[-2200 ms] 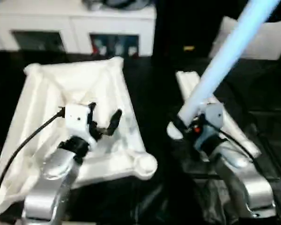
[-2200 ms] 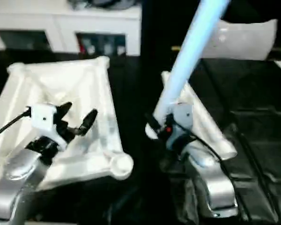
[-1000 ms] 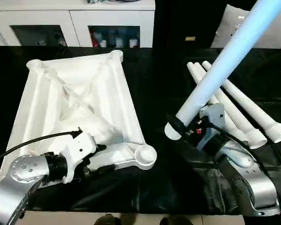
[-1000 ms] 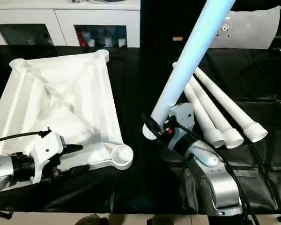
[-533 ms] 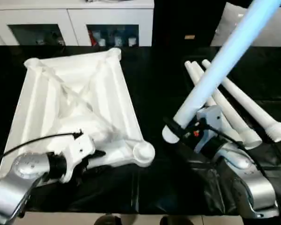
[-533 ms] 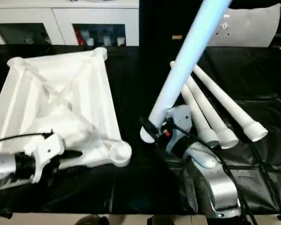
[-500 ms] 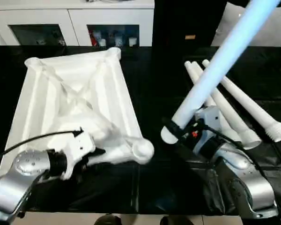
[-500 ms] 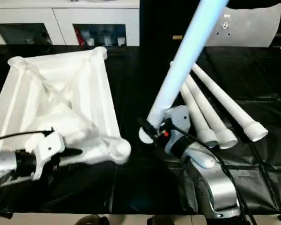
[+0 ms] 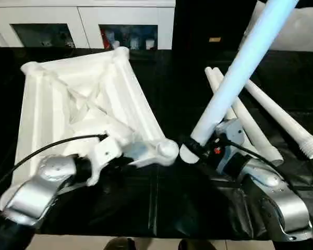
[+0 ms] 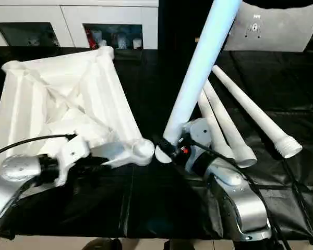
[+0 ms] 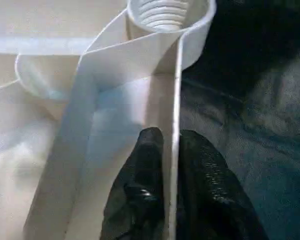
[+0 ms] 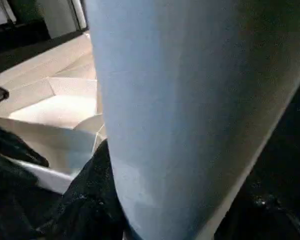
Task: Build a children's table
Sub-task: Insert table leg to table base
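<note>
Since a second ago left gripper (image 11: pixel 171 165) has pinched shut on table top (image 9: pixel 73 99) rim near corner socket (image 9: pixel 166 149), sliding that corner. Right gripper (image 10: pixel 172 148) grips upright leg (image 9: pixel 240 73) just beside socket; three legs (image 10: pixel 235 117) lie on black worktable (image 10: pixel 161 208)

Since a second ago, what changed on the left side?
The left pincer closed on the edge wall of the table top and slid its near corner socket toward the held leg. Right pincer keeps its grip; three legs lie as before.
</note>
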Motion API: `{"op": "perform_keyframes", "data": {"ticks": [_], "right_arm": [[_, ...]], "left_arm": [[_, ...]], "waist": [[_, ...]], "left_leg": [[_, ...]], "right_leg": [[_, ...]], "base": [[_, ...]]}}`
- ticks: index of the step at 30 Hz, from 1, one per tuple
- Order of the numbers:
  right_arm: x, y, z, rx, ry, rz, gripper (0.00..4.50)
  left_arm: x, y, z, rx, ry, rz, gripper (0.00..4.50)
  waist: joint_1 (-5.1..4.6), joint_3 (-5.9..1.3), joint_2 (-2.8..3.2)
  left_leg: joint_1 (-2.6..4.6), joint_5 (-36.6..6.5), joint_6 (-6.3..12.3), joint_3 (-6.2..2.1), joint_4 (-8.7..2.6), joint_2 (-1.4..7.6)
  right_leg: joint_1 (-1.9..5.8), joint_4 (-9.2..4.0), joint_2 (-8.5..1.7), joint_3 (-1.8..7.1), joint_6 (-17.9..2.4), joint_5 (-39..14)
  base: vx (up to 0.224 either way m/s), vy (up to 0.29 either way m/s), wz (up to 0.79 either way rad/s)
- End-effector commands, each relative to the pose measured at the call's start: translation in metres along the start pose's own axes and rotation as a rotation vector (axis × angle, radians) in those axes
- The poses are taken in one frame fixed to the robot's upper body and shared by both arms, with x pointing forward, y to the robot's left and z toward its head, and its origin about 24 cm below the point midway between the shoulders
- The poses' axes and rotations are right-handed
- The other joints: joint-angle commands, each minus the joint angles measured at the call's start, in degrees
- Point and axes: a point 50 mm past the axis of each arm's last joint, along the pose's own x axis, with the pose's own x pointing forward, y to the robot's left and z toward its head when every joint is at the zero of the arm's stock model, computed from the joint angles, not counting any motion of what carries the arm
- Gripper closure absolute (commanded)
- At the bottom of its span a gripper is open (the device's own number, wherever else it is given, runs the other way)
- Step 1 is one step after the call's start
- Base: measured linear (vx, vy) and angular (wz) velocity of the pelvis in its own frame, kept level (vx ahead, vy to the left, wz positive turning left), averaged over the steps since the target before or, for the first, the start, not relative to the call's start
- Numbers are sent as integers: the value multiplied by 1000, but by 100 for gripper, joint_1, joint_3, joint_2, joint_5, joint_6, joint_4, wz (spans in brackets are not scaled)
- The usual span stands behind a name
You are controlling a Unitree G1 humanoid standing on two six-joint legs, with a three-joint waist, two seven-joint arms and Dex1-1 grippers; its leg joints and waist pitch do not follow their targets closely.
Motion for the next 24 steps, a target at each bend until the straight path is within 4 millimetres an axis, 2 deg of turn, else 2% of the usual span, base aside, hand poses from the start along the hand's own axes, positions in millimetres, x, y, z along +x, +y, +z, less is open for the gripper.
{"op": "perform_keyframes", "data": {"ticks": [1, 2, 4, 5, 7, 8, 10, 12, 15, 18, 19, 21, 24], "right_arm": [[3, 0, 3, -10, -21, -2, 261], [4, 0, 4, -5, -27, 1, 261], [7, 0, 7, 0, -39, -4, 261], [10, 1, 10, 6, -54, 0, 261], [12, 2, 11, 7, -64, 3, 261], [13, 3, 11, 2, -62, 5, 261], [13, 3, 10, -3, -60, 7, 261], [12, 4, 10, -3, -60, 10, 261], [12, 4, 11, -4, -60, 12, 261], [12, 4, 11, -5, -62, 11, 261], [13, 4, 11, -5, -63, 12, 261], [14, 4, 13, -7, -67, 14, 261], [15, 5, 14, -10, -69, 17, 261]], "left_arm": [[11, -1, -7, -1, 41, -25, 411], [14, -1, -5, 10, 32, -46, 418], [16, 1, -1, 28, 25, -61, 431], [16, 3, 2, 48, 27, -86, 442], [16, 6, 3, 84, 44, -107, 450], [15, 6, 2, 102, 57, -117, 450], [12, 9, 2, 108, 57, -107, 393], [11, 11, 7, 89, 27, -102, 394], [13, 11, 11, 91, 15, -99, 352], [15, 11, 13, 87, 4, -88, 333], [18, 11, 16, 86, -15, -79, 333], [25, 10, 19, 81, -32, -57, 306], [29, 10, 16, 74, -11, -31, 302]], "waist": [[20, -340, 22], [31, -342, 7], [40, -336, 11], [48, -349, -10], [52, -380, 26], [55, -380, 23], [60, -401, 17], [74, -416, 15], [81, -417, 1], [86, -424, -2], [82, -422, -25], [91, -431, -30], [82, -432, -44]], "left_leg": [[27, -354, 380, -128, -468, 413], [45, -466, 361, -125, -475, 425], [33, -591, 305, -128, -484, 434], [36, -533, 307, -132, -490, 430], [46, -449, 293, -132, -471, 424], [36, -385, 309, -134, -470, 429], [26, -244, 349, -129, -456, 433], [30, -163, 400, -119, -446, 431], [23, -146, 415, -116, -443, 434], [21, -122, 434, -109, -434, 434], [13, -108, 446, -102, -430, 431], [12, -37, 479, -103, -420, 431], [-4, 2, 510, -104, -411, 423]], "right_leg": [[249, -440, -516, 290, -1561, 32], [240, -449, -522, 291, -1586, -103], [246, -448, -533, 293, -1576, -248], [241, -445, -530, 291, -1557, -240], [242, -420, -526, 284, -1577, -99], [243, -410, -528, 281, -1594, 57], [266, -379, -533, 282, -1618, 368], [267, -362, -536, 272, -1659, 497], [276, -354, -536, 268, -1698, 530], [281, -359, -542, 270, -1711, 521], [288, -362, -541, 274, -1712, 522], [295, -355, -542, 273, -1708, 533], [306, -355, -539, 272, -1670, 519]], "base": [[0, 0, 0], [0, 0, 0], [0, 0, 0], [0, 0, 0], [0, 0, 0], [0, 0, 0], [0, 0, 0], [0, 0, 0], [0, 0, 0], [0, 0, 0], [0, 0, 0], [0, 0, 0], [0, 0, 0]]}}
